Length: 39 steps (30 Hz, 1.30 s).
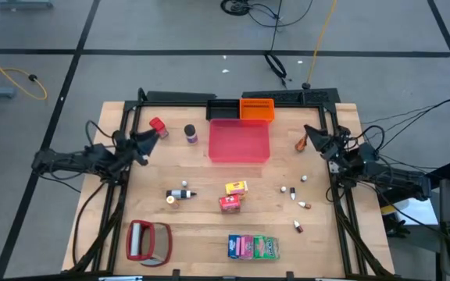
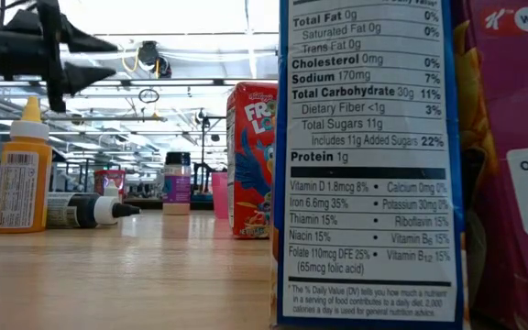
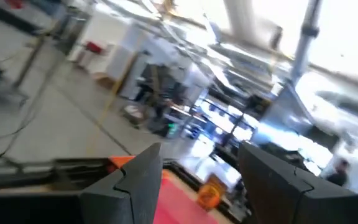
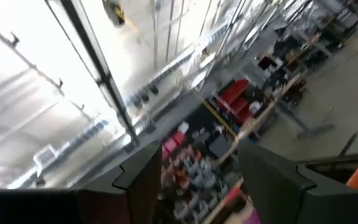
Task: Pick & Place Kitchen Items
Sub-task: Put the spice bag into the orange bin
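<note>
Your left hand [image 1: 148, 139] released, empty, near small red container [image 1: 158, 126]; right hand [image 1: 316, 137] released, empty, above surface [image 1: 201, 222] edge.

The left arm reaches in from the left edge of the counter, its tool [image 1: 148, 139] raised off the surface near the far-left part, fingers [image 3: 138, 186] spread with a clear gap and nothing between them. The right arm comes in from the right edge in a mirrored pose, its tool [image 1: 312, 134] also lifted at the far-right part, fingers [image 4: 142, 180] likewise parted and empty. Both wrists tilt upward, pointing toward the room beyond.
</note>
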Motion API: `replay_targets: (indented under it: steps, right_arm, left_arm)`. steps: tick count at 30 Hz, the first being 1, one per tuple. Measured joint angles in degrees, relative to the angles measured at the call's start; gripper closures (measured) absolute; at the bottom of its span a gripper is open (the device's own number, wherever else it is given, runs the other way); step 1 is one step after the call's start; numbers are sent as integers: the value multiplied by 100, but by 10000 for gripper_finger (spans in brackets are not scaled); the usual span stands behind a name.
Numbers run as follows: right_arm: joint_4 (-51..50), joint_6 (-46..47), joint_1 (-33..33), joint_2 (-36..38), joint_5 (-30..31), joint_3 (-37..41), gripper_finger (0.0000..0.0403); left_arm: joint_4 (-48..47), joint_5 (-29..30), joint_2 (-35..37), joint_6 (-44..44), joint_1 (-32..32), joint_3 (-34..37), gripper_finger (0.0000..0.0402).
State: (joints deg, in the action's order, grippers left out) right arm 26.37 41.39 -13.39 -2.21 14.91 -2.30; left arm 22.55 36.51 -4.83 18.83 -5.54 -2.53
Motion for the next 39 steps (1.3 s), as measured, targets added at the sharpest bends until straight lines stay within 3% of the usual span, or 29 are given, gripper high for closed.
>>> replay_targets:
  steps: [5,10,14,19,22,26,30,39]
  right_arm:
    - [-165,-525,2,-654,-361,-793,200]
    - [-1678,-817,0,-1730,-939,-2118,200]
    - [-2670,-1053,0,-2660,-1349,-3186,200]
    - [-3187,-1662,0,-3527,-1946,-4407,200]
    - [-3985,-2015,7,-3934,-2099,-5078,200]
    - [-5314,-2146,4,-4361,-1998,-5800,200]
    - [-6364,-1948,0,-4646,-1665,-6285,200]
    - [-8840,-200,0,-4909,-424,-6693,213]
  left_arm:
    - [-344,-303,-629,-859,-4,-1142,190]
    - [-2732,-178,-1864,-1127,54,-2871,190]
    - [-3889,-362,-2929,-1250,148,-4152,190]
    - [-4405,-745,-4037,-1923,199,-5649,190]
    - [-4713,-852,-4521,-2084,199,-6306,190]
    - [-5221,-856,-5103,-1963,199,-6809,190]
    - [-5326,-851,-5477,-1810,205,-6881,190]
    - [-5222,-800,-5906,-1425,208,-6886,190]
